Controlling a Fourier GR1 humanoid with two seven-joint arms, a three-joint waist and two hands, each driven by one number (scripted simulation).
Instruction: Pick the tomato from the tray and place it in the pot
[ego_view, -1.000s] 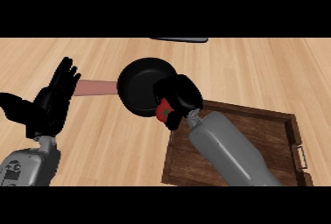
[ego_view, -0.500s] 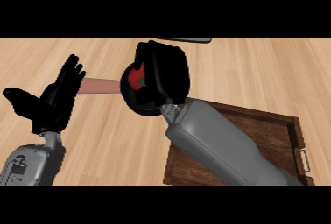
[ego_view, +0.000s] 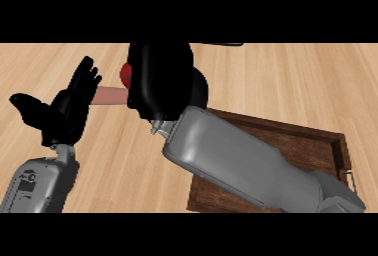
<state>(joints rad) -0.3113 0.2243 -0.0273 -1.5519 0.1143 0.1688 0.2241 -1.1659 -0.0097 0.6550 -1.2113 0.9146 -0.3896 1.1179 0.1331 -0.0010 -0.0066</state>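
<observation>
My right hand (ego_view: 159, 75) hangs over the black pot (ego_view: 201, 92) and hides most of it. A red tomato (ego_view: 125, 74) peeks out at the hand's left edge, with the fingers curled round it. The pot's pale pink handle (ego_view: 111, 96) sticks out to the left. Behind my right forearm, at the lower right, lies the brown wooden tray (ego_view: 314, 145), and no tomato shows in the bare part of it. At the left my left hand (ego_view: 66, 105) stands open with fingers up, close beside the pot's handle.
A dark object (ego_view: 221, 44) shows partly at the counter's far edge. Light wooden counter top stretches to the right of the pot and to the left of the tray.
My right hand has carried the tomato up and left, from the tray's corner to above the pot. The forearm now covers more of the tray. The left hand has barely shifted.
</observation>
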